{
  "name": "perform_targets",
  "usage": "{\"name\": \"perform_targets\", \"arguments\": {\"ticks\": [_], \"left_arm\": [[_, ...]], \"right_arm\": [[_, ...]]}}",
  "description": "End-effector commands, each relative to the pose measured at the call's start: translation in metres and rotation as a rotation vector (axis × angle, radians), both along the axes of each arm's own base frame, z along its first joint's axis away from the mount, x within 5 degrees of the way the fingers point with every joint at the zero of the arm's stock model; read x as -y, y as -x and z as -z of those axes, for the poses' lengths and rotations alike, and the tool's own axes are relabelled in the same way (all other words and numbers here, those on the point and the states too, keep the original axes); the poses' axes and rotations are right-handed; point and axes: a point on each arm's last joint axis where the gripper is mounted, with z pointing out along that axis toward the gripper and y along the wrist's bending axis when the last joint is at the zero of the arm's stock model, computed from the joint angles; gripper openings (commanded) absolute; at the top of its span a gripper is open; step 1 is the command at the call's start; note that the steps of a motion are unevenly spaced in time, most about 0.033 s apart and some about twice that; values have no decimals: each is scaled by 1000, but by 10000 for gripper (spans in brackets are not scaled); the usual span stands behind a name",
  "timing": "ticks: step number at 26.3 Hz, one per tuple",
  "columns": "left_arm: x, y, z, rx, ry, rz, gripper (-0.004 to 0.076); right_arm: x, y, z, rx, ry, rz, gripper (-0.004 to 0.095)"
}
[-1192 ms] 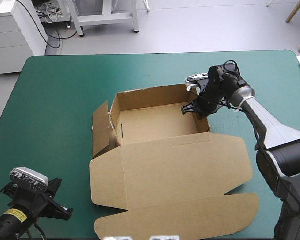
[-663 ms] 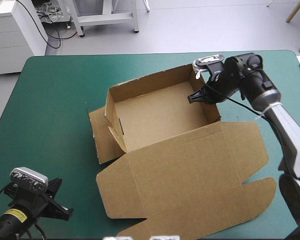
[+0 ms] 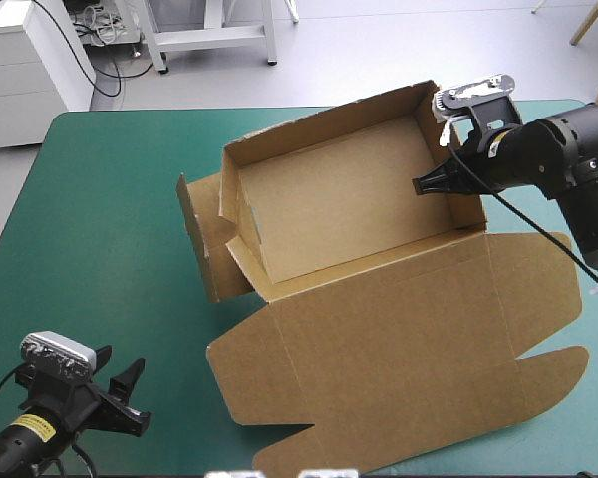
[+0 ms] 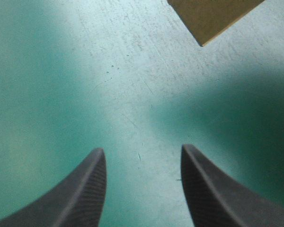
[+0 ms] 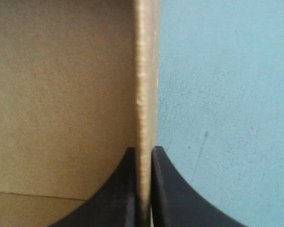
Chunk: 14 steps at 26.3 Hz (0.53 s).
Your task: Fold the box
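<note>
Right gripper (image 3: 424,186), upper right of the high view: clamped on the right-hand wall of the box (image 3: 339,199), the wall's edge pinched between the black fingers (image 5: 118,198). The tray stands open at upper centre. The lid (image 3: 399,349) is spread toward the lower right. Left gripper (image 3: 128,393), lower left: fingers held apart over bare teal-green cover (image 3: 100,199), with a corner of the box ahead of it. Wide free cover is noted along the left edge.
</note>
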Motion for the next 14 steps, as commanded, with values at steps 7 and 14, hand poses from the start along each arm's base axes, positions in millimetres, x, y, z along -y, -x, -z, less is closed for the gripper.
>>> {"name": "perform_targets", "arguments": {"ticks": [7,14], "left_arm": [[13,-1,-18,48,239,31,421],[11,-4,-19,54,256,-4,421]], "right_arm": [[8,10,-24,130,-8,24,-20],[8,10,-24,129,-9,25,-21]]}}
